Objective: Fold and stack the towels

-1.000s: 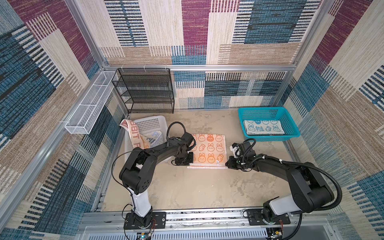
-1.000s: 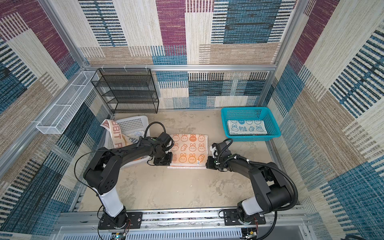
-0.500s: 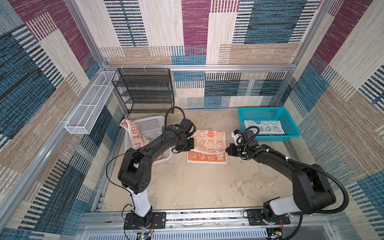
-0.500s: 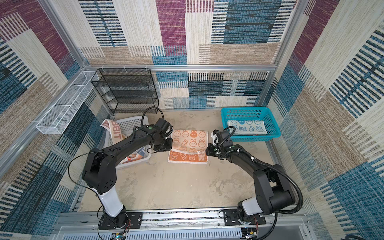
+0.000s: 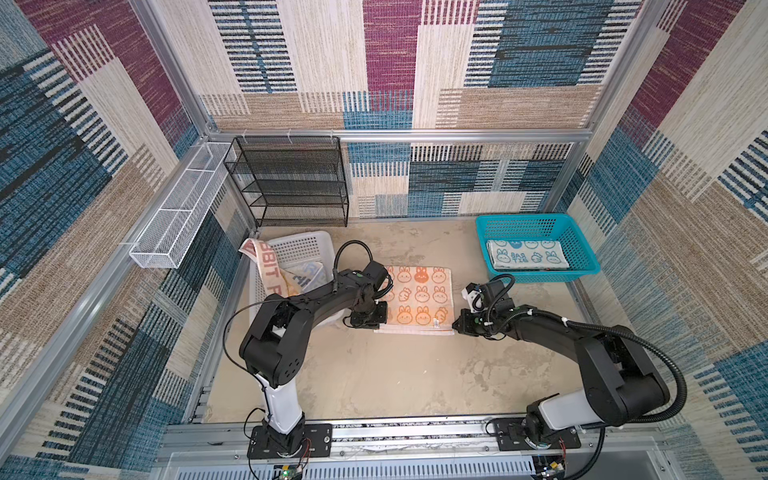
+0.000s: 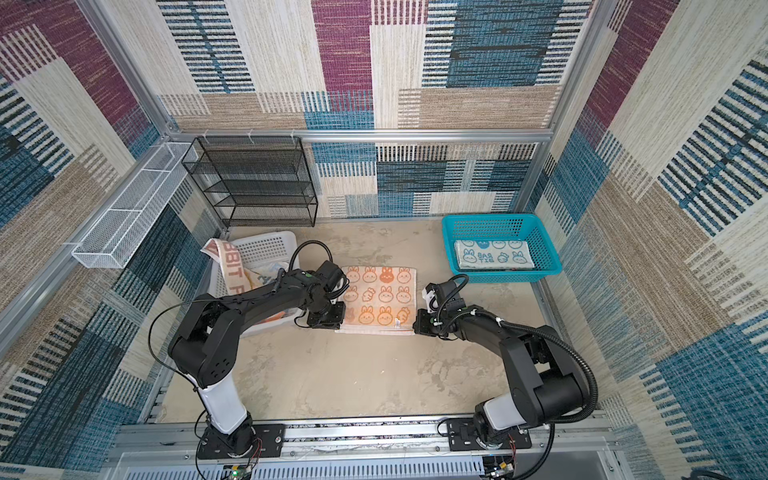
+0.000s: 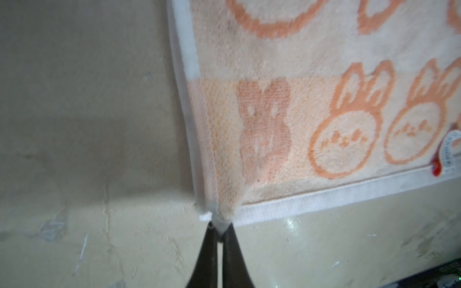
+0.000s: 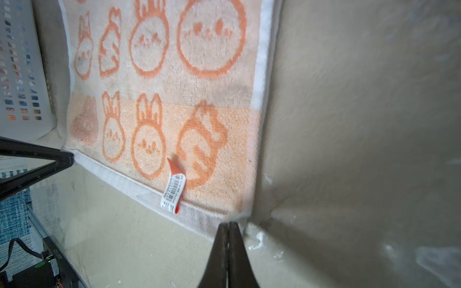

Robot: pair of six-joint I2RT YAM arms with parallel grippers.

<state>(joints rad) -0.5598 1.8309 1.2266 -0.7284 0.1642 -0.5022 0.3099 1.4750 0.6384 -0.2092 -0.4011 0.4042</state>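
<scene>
The orange rabbit towel (image 5: 419,295) (image 6: 382,297) lies on the floor in the middle, with a white hem of a lower layer showing along its near edge. My left gripper (image 5: 377,325) (image 7: 219,229) is shut on its near left corner (image 7: 222,209). My right gripper (image 5: 454,326) (image 8: 228,224) is shut on its near right corner (image 8: 234,212). The blue rabbit towel (image 5: 527,255) (image 6: 492,255) lies folded in the teal basket (image 5: 536,277). The lettered towel (image 5: 266,266) (image 6: 232,266) hangs over the rim of the white basket (image 5: 299,249).
A black mesh shelf (image 5: 291,183) stands against the back wall. A white wire tray (image 5: 178,212) is fixed to the left wall. The white basket (image 8: 22,62) sits close to the towel's left side. A barcode tag (image 8: 173,194) lies on the towel's near edge.
Both grippers carried the towel's near edge toward the back half a second ago, then came back toward the front. The towel lies stretched out again, both corners still held.
</scene>
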